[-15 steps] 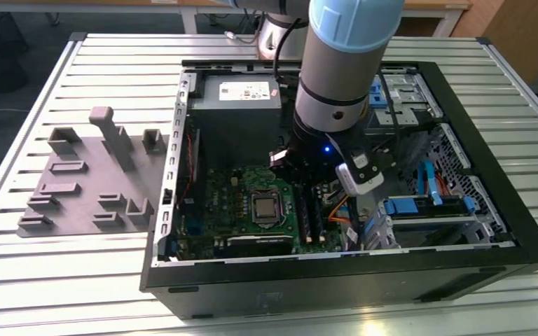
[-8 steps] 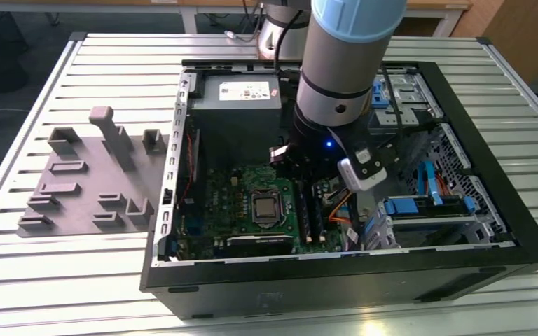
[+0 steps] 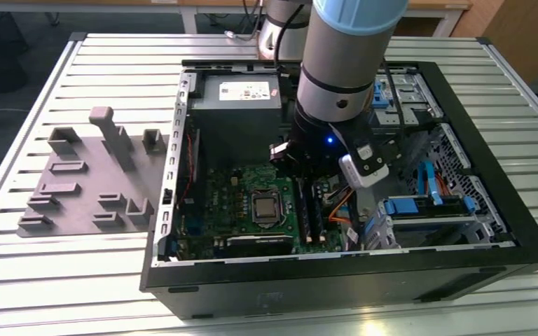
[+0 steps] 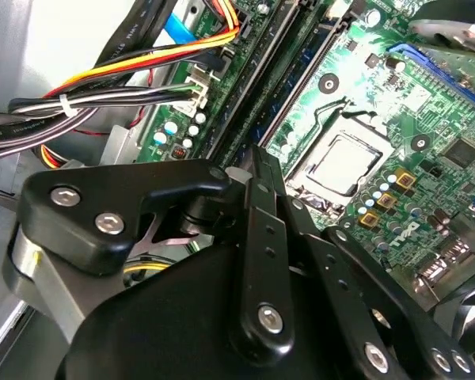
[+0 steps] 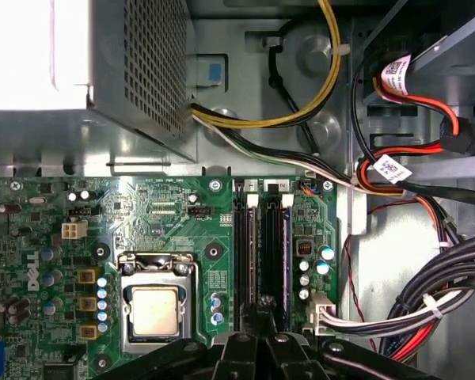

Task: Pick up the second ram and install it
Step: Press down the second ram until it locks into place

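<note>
Inspector: Which step was in hand?

Arm: Installation, in my judgement, not pickup. My gripper (image 4: pixel 257 158) stood low inside the computer case (image 3: pixel 344 280), directly over the memory slots of the motherboard (image 3: pixel 241 203). Its fingers were drawn together. I could not tell whether they pinched a board edge or merely bore down on one.

Inspector: Where was the second ram?

Arm: In the first wrist view two dark sticks stood side by side in neighbouring slots, beside the processor socket (image 5: pixel 154 309). I took the bluish one, farther from the socket, to be the second ram (image 5: pixel 284 237), though I could not be sure which of the pair it was. It stood upright in its slot, with my fingertips at one end of it.

Inspector: What did the step call for?

Arm: As I judged it, straight downward pressure, square to the slot, until the end latches closed. Whether they had closed was not visible.

Inspector: Containers and contents?

Arm: The case, centre of the exterior view, held the motherboard, the power supply (image 3: pixel 236 105) toward the upper edge, bundled cables (image 5: pixel 427 293) and a blue-trimmed drive cage (image 3: pixel 423 206) toward the exterior view's right. The grey tray (image 3: pixel 73 203), on the slatted table (image 3: pixel 26 280) at the exterior view's left, carried its own upright blocks.
</note>
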Motion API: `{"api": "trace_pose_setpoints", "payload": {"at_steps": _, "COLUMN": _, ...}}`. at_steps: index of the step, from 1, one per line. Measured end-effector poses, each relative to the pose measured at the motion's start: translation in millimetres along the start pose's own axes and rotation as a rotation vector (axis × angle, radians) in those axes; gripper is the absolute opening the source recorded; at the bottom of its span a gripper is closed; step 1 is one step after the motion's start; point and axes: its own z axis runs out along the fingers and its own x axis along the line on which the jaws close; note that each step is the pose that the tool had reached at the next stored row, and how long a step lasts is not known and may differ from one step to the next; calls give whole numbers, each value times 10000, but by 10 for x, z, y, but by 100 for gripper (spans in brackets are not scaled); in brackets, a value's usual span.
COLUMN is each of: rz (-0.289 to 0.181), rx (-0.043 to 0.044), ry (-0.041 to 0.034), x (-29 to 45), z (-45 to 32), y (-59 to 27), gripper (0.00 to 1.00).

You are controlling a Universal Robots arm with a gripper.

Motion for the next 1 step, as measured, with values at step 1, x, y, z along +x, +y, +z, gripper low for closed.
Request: {"api": "trace_pose_setpoints", "payload": {"at_steps": 1, "rz": 0, "rx": 0, "ry": 0, "x": 0, "z": 0, "y": 0, "gripper": 11}}
